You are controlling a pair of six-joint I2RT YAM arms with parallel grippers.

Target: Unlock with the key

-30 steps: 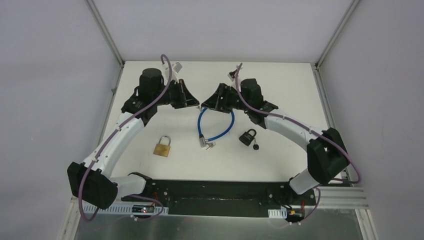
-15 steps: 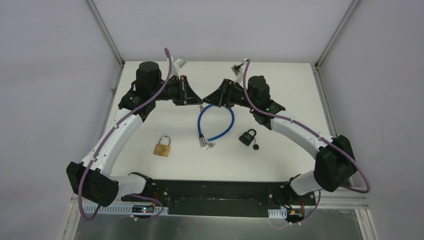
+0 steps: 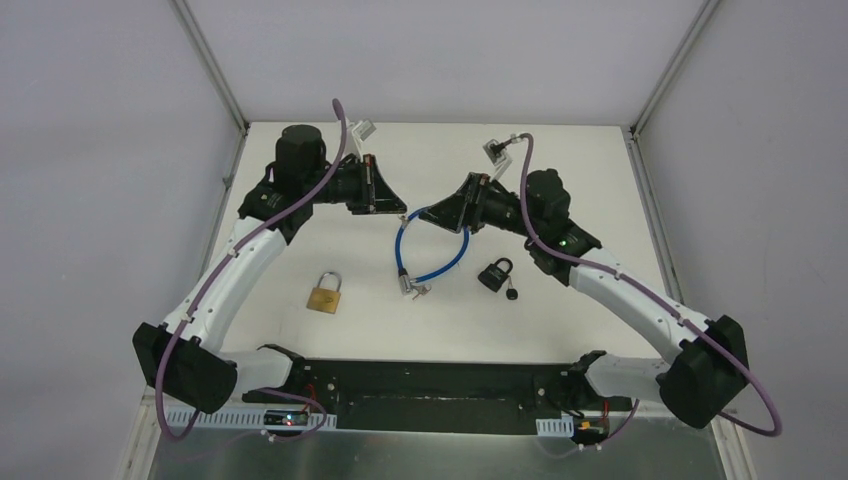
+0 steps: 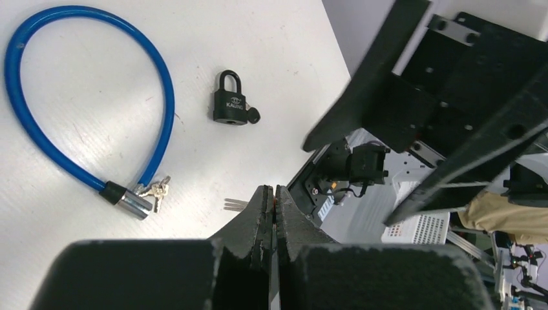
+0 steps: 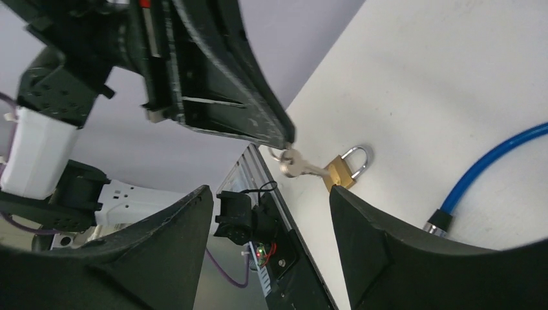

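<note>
Right wrist view gives me the key (image 5: 298,166), pinched at the tip of the left hand (image 5: 286,138) and held up off the worktop (image 3: 560,170). I judge it belongs to the brass padlock (image 3: 324,293), which lies flat and ungripped, well apart. The right hand (image 3: 420,214) gapes wide, empty. Next I need that hand down on the padlock, keyhole turned toward the key.

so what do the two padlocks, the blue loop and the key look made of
The gold padlock: yellow sheen, likely brass, with a silvery shackle.
The black padlock: matte dark coat; plastic or paint over metal, can't tell.
The blue loop: glossy sleeve, probably vinyl over cable, with a shiny metal end.
The key: bright bare metal.
</note>
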